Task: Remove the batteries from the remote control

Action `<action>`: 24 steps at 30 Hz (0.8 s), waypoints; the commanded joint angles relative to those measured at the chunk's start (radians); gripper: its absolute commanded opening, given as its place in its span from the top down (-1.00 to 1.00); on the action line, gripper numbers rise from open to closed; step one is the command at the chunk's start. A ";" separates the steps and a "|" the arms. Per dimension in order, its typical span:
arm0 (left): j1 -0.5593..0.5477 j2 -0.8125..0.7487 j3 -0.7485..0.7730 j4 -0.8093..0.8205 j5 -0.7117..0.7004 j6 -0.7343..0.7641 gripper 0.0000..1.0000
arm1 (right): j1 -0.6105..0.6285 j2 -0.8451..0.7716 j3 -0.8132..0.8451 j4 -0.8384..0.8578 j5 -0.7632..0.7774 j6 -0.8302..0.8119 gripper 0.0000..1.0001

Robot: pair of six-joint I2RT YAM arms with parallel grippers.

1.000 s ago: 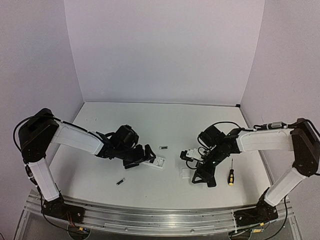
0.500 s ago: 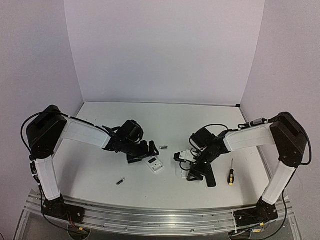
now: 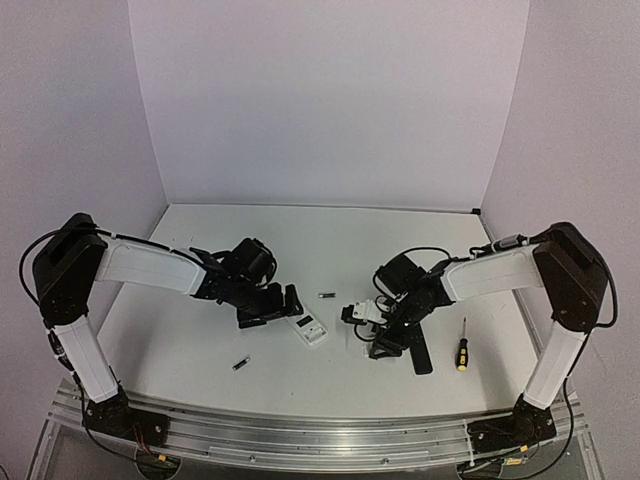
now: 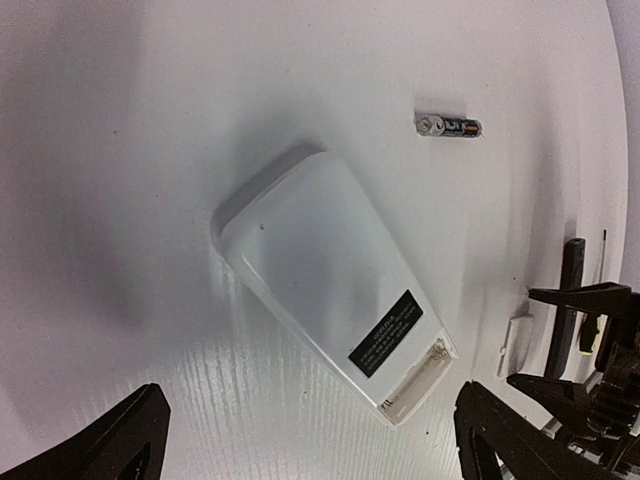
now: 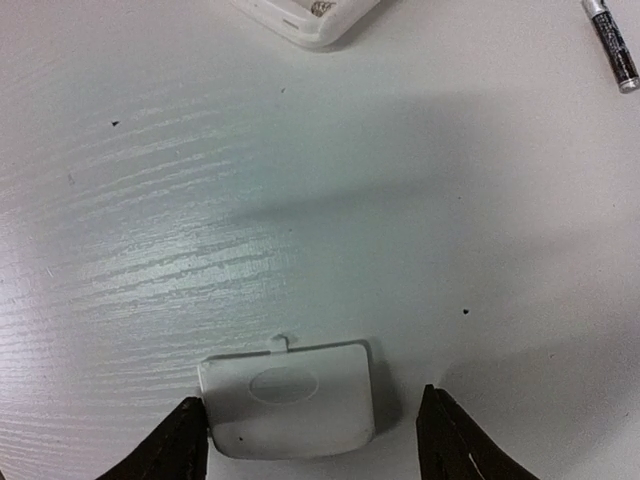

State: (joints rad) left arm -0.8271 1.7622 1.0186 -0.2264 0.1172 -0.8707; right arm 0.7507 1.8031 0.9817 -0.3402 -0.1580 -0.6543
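**Batteries (image 3: 241, 364), slim dark metal-capped cylinders, loose on desk (image 3: 300, 240)**

One front-left. Left gripper (image 4: 310, 425) spread wide over white plastic remote control (image 4: 335, 280). Second battery (image 3: 325, 295) just beyond. Right gripper (image 5: 312, 435) spread astride small white cover (image 5: 288, 398). Judged light, rigid, slick, roll-prone; pinch mid-barrel.

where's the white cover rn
In the right wrist view the white cover lies flat on the table between the right gripper's fingers, with the white remote beyond it.
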 commanded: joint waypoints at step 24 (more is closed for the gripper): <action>0.137 0.135 0.223 -0.018 0.096 0.337 -0.99 | 0.070 -0.138 0.001 -0.046 0.004 0.311 0.40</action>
State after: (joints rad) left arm -0.7027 1.8386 1.1665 -0.2796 0.1465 -0.6370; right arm 0.8047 1.7897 1.0192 -0.4228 -0.1330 -0.5062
